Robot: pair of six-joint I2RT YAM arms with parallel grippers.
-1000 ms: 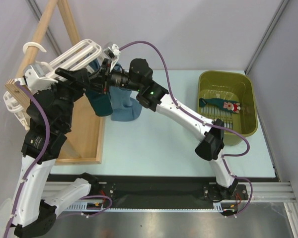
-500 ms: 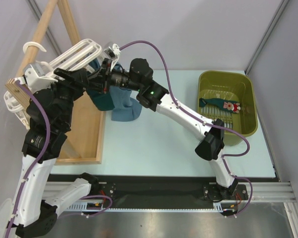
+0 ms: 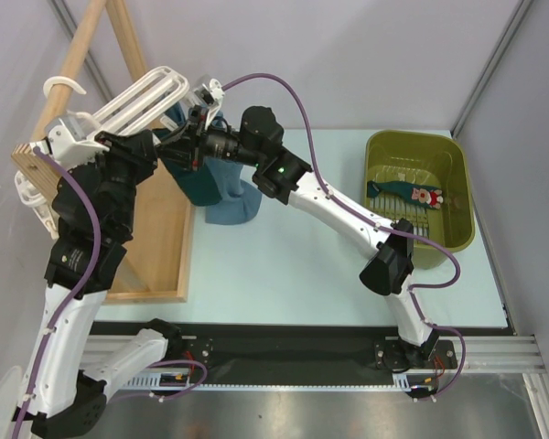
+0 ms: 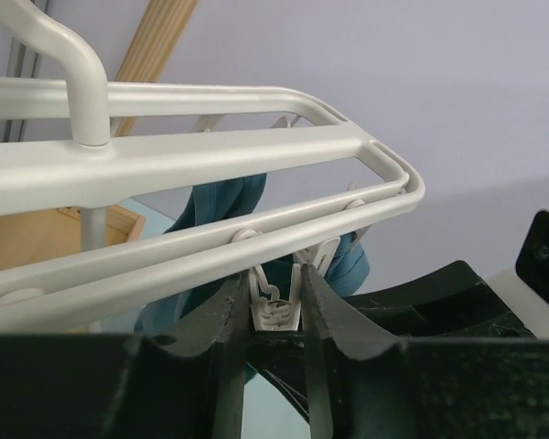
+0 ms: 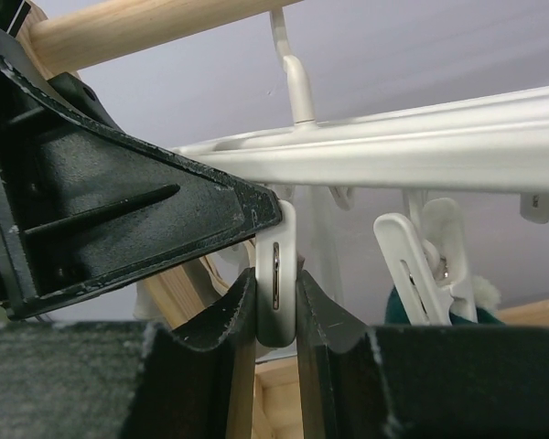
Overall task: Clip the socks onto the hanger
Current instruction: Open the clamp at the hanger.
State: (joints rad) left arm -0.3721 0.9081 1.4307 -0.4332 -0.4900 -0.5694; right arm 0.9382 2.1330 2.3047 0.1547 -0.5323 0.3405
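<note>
Beneath hanger (image 3: 137, 96), at 12 o'clock: left gripper (image 4: 274, 282), right gripper (image 5: 276, 285), each clamped on a clip (image 4: 276, 315); teal sock (image 3: 199, 183) hanging at 6 o'clock.

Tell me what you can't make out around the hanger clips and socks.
Left wrist view: the left pincer hides the small white plastic clip's lower end.
Right wrist view: the right pincer hides the second white clip's lower end and most of a dark teal fabric sock.
Overhead view: both pincers' tips, hidden by black arms at the white plastic bar hanger.

The pale blue table (image 3: 284, 274) bears an olive-green tub (image 3: 464, 206) at right and a wooden rack's base (image 3: 165, 256) at left.
</note>
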